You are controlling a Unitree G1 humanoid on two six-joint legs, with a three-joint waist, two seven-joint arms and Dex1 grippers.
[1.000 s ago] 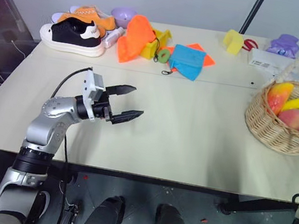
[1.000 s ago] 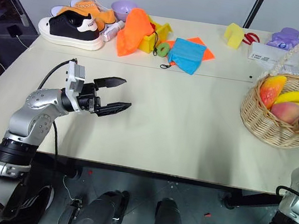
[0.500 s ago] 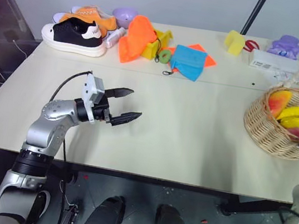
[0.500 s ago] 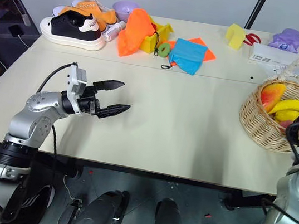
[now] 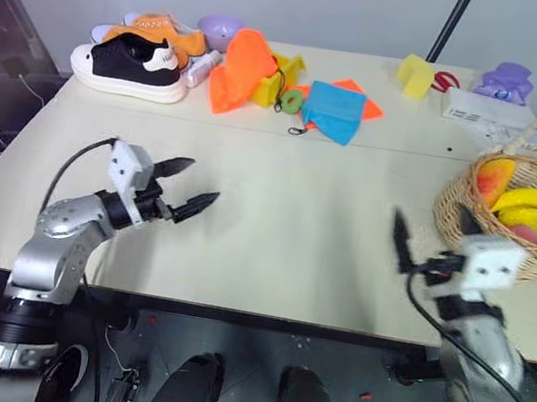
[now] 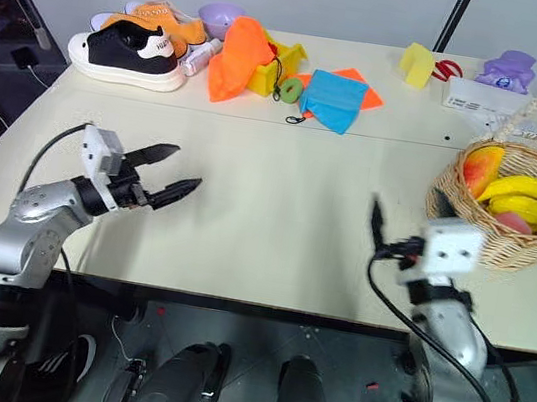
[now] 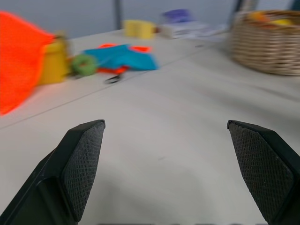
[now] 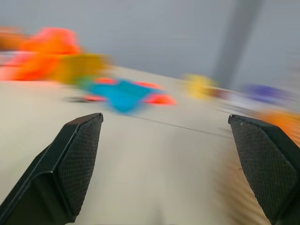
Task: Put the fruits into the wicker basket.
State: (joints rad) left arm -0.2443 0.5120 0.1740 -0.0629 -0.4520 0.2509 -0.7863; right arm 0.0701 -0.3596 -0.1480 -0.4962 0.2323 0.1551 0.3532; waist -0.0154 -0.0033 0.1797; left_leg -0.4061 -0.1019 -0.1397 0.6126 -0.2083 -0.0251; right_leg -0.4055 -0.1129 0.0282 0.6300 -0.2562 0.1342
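With the mango (image 6: 479,169) and peach (image 6: 516,223) lying in the wicker basket (image 6: 467,227) at right, both the left gripper (image 6: 170,172) and right gripper (image 6: 404,218) hang empty, fingers apart.

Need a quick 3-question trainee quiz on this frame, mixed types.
1. True or false: the mango and peach lie inside the wicker basket.
2. What is the right claw holding? A) a banana B) nothing C) the blue cloth
3. Fill in: the black shoe sits at the table's far ____ corner, by the robot's own sides.

Key: 1 true. 2 B; its fingers are spread over bare table, as are the left claw's. 3 left.
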